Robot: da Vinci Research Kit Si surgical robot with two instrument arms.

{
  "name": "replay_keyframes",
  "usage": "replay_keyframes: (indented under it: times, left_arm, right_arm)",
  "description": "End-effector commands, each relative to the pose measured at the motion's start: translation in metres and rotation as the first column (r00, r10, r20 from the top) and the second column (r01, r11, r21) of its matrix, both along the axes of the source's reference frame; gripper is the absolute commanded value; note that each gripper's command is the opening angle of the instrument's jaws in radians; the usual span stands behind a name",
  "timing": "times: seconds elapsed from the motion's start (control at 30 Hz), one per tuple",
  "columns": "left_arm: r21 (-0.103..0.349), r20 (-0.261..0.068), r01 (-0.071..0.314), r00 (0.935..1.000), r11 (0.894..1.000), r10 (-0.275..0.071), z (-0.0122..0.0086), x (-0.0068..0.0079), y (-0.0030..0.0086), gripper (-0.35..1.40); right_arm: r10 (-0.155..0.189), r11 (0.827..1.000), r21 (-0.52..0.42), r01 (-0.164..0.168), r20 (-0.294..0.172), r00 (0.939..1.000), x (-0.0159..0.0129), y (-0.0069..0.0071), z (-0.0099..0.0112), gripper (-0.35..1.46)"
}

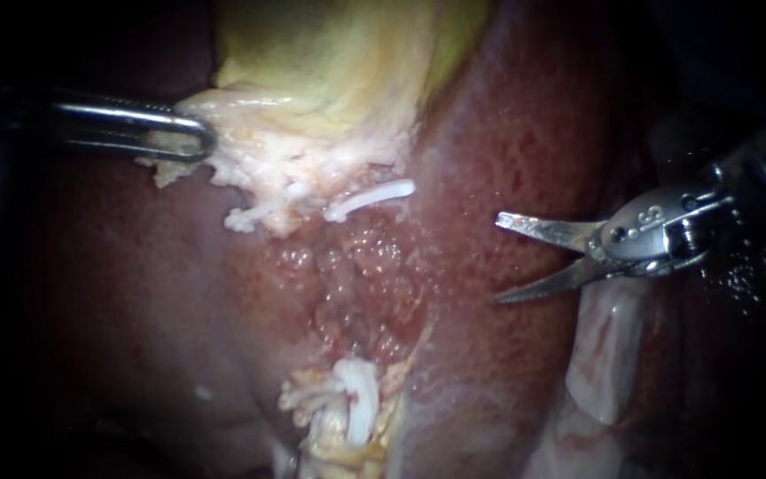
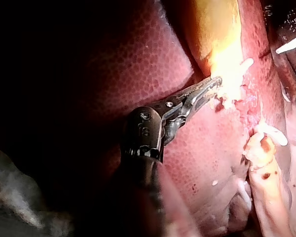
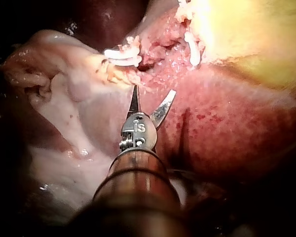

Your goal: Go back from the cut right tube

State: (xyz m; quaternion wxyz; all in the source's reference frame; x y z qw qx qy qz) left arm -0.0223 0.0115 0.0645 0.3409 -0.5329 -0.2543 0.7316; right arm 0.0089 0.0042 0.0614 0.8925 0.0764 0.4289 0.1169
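My right instrument comes in from the right with two thin blades open and nothing between them, over the red liver, well clear of the tubes. Its blades stand open short of the clipped stump. My left instrument is shut on the pale edge of the yellowish gallbladder at upper left; its jaws also grip that tissue in the left wrist view. White clips sit on the cut tube ends under the gallbladder. A second white clip sits on the lower stump.
Raw, bumpy liver bed lies between the upper and lower clipped stumps. Pale fatty tissue lies under my right instrument at lower right. Dark surroundings frame the liver on the left and far right.
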Motion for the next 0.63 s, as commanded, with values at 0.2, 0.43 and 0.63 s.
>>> replay_keyframes:
  times: [0.2,0.43,0.63]
  left_arm:
    - [-0.014,-0.007,-0.008,0.9999,1.0,0.008,0.003,-0.0021,-0.001,-0.35]
    - [-0.017,-0.001,-0.018,0.9998,1.0,0.018,0.0043,-0.0031,-0.0014,-0.35]
    - [-0.016,0.003,-0.024,0.9997,1.0,0.024,0.0042,-0.003,-0.0014,-0.35]
  right_arm:
    - [-0.008,1.0,0.006,0.008,-0.009,0.9999,0.0,-0.0002,0.0,1.43]
    - [-0.013,1.0,0.008,0.013,-0.015,0.9998,0.0001,-0.0005,-0.0003,1.43]
    - [-0.017,1.0,0.011,0.017,-0.019,0.9997,0.0001,-0.0005,-0.0003,1.43]
